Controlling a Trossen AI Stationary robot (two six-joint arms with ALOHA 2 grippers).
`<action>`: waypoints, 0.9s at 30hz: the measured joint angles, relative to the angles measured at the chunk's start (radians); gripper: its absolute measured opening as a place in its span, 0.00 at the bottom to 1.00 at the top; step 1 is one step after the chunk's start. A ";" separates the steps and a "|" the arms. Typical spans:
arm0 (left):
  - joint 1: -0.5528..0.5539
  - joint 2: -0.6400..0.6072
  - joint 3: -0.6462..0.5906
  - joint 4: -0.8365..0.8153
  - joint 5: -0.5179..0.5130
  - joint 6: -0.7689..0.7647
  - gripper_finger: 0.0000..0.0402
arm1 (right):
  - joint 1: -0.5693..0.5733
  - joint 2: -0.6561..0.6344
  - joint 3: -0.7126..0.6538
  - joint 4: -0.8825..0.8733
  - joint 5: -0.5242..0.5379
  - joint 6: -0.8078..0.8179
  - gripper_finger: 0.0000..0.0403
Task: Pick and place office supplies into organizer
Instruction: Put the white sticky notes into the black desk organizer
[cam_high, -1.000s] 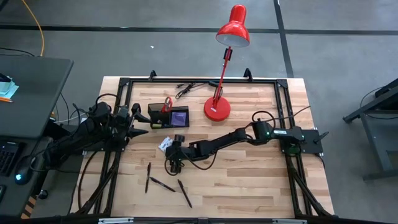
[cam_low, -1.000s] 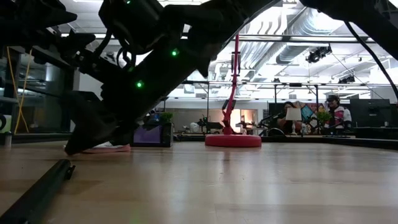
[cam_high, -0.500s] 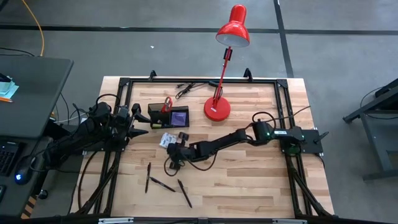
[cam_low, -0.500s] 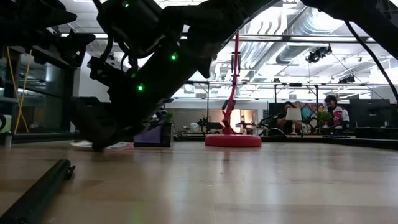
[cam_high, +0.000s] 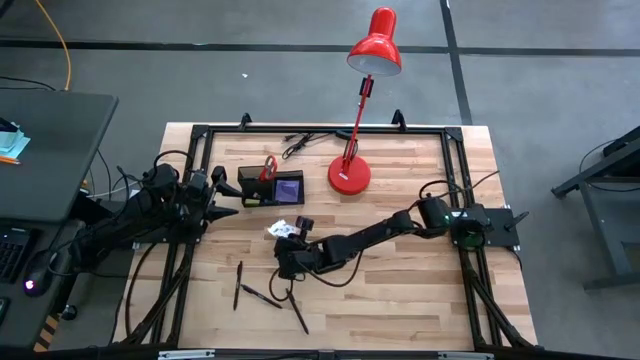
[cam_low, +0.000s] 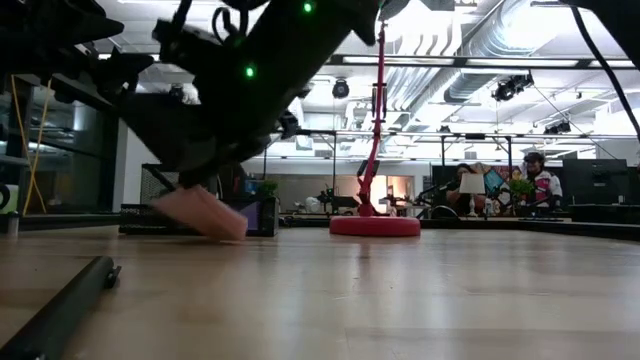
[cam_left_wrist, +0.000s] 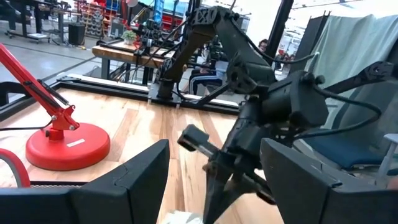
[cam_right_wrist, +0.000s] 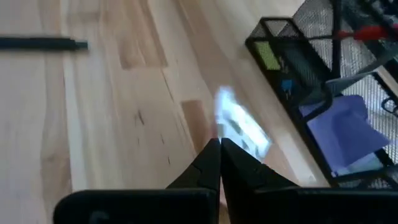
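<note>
The black mesh organizer (cam_high: 270, 188) stands at the far left of the table, with the red-handled scissors (cam_high: 268, 167) in its cup and the purple pad (cam_high: 288, 189) in its tray. Just near of it, my right gripper (cam_right_wrist: 219, 148) is shut on the small white packet (cam_right_wrist: 244, 129). In the low view the packet (cam_low: 200, 213) hangs tilted under the gripper. Three black pens (cam_high: 262, 296) lie flat toward the near edge. My left gripper (cam_high: 228, 196) waits open beside the organizer's left end, holding nothing. My right gripper pinches the packet by one edge (cam_right_wrist: 225, 134) between its two fingertips. The fingers slant down from the table's right side. The packet sits tilted below them, one end raised (cam_low: 165, 203) and the other low (cam_low: 232, 232); whether that low end touches the table I cannot tell.
A red lamp stands with its round base (cam_high: 349, 177) right of the organizer, and a black cable (cam_high: 300, 143) lies behind it. Black frame rails (cam_high: 455, 170) border the work area. Open wood lies near and right of the pens. People sit far behind (cam_low: 540, 180).
My right gripper has taken hold of the packet and moved up a little with it. The packet lay flat on the table; now one end is raised and it hangs tilted under the gripper, shifted slightly toward the table's right.
</note>
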 joint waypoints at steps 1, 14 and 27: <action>0.000 0.000 0.000 0.000 0.000 0.000 0.59 | 0.000 -0.010 0.000 -0.016 0.002 0.003 0.00; 0.000 0.000 0.000 0.000 0.000 0.000 0.59 | -0.070 -0.086 0.003 -0.138 0.087 0.018 0.00; 0.000 0.000 0.000 0.000 0.000 0.000 0.59 | -0.116 -0.155 0.003 -0.165 0.122 -0.050 0.00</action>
